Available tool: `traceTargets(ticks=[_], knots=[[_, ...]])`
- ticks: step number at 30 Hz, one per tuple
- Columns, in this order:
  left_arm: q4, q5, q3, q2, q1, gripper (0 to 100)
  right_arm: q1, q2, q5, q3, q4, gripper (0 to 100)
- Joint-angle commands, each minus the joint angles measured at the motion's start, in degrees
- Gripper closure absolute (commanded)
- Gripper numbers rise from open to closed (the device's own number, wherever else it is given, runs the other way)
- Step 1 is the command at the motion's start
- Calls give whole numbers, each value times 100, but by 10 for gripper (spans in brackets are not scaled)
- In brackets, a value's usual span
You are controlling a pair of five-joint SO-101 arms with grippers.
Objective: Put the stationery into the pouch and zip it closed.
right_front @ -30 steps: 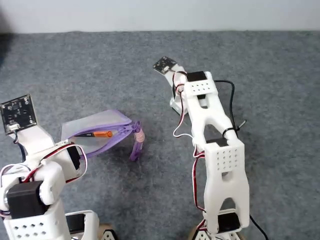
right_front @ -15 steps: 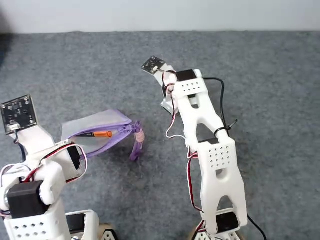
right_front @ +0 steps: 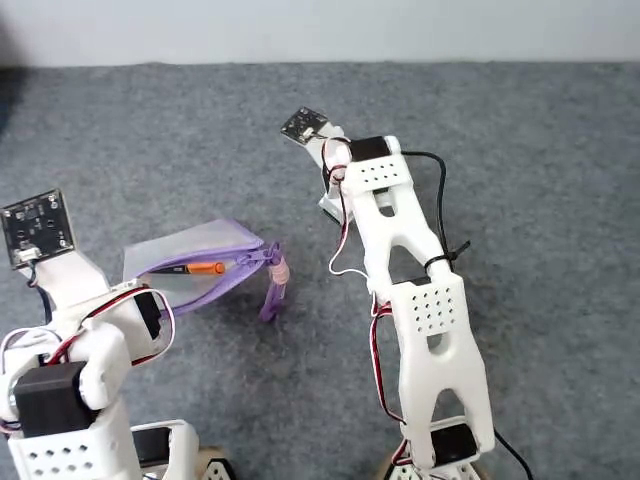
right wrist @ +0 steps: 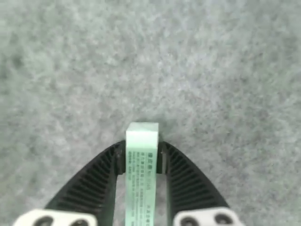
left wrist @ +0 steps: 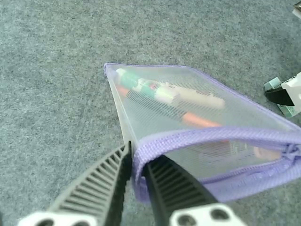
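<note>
At desk's (right_front: 520, 150) left side, left hand (left wrist: 136, 158) is pinched on the pouch (left wrist: 202, 117) rim by the mouth; pens (left wrist: 169, 94) already inside. Right hand (right wrist: 141, 149) is clamped on a green block (right wrist: 141, 139), mid-desk, well apart from pouch. Step: gripping it on the desk. Next: line up w/ mouth, drop in, then zip. Vs 1 s ago, right arm swung toward pouch; pouch unmoved.

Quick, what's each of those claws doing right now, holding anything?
Left gripper: shut on the rim of the purple pouch.
Right gripper: shut on a small green block, perhaps an eraser.
</note>
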Motion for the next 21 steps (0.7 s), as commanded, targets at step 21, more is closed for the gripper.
traceTargets(ticks=[21], knots=[[-70,53,-57,-18,-18,989,-127,-4004,-2013,2198,2308,991]])
